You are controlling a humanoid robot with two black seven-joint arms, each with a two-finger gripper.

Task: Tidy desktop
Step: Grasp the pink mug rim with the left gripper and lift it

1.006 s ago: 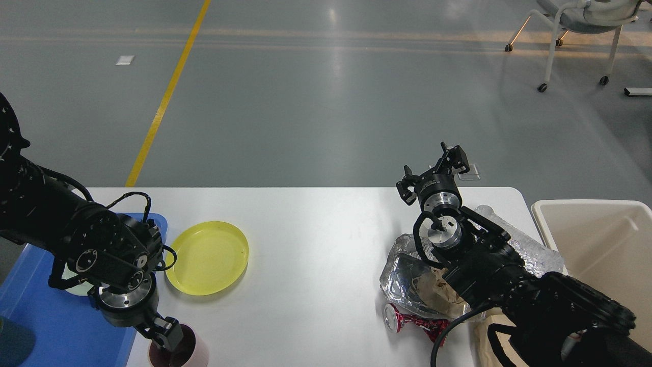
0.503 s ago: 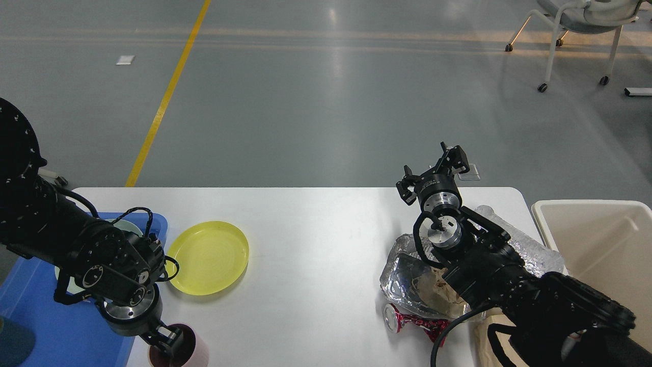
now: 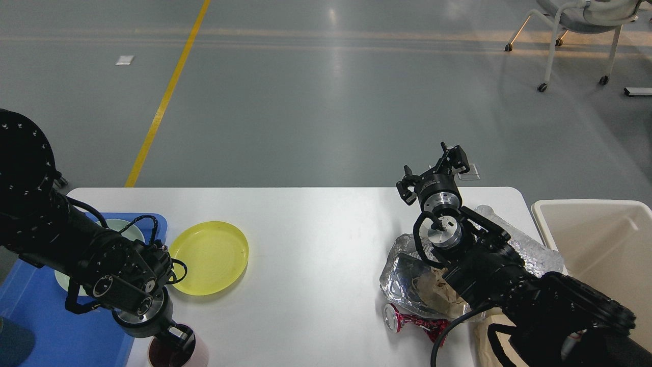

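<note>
The white desktop [image 3: 316, 244] fills the lower view. My left gripper [image 3: 177, 340] points down at a pink cup [image 3: 196, 354] with a dark inside, at the desktop's front left edge. Its fingers sit at the cup's rim, and I cannot tell whether they hold it. My right gripper [image 3: 432, 171] is open and empty, raised over the far right edge. Below the right arm lie crumpled foil [image 3: 402, 260], brown paper [image 3: 433, 293], a crushed red can [image 3: 407, 322] and clear plastic wrap [image 3: 530, 250]. A yellow plate [image 3: 211, 257] lies left of centre.
A blue tray [image 3: 41, 326] overlaps the desktop's left end and holds a pale green plate [image 3: 119, 229], partly hidden by my left arm. A cream bin [image 3: 601, 244] stands off the right end. A wheeled chair [image 3: 580, 30] stands far back right.
My left arm has moved down over the pink cup, uncovering more of the pale green plate. The cup and the right arm have not moved.
</note>
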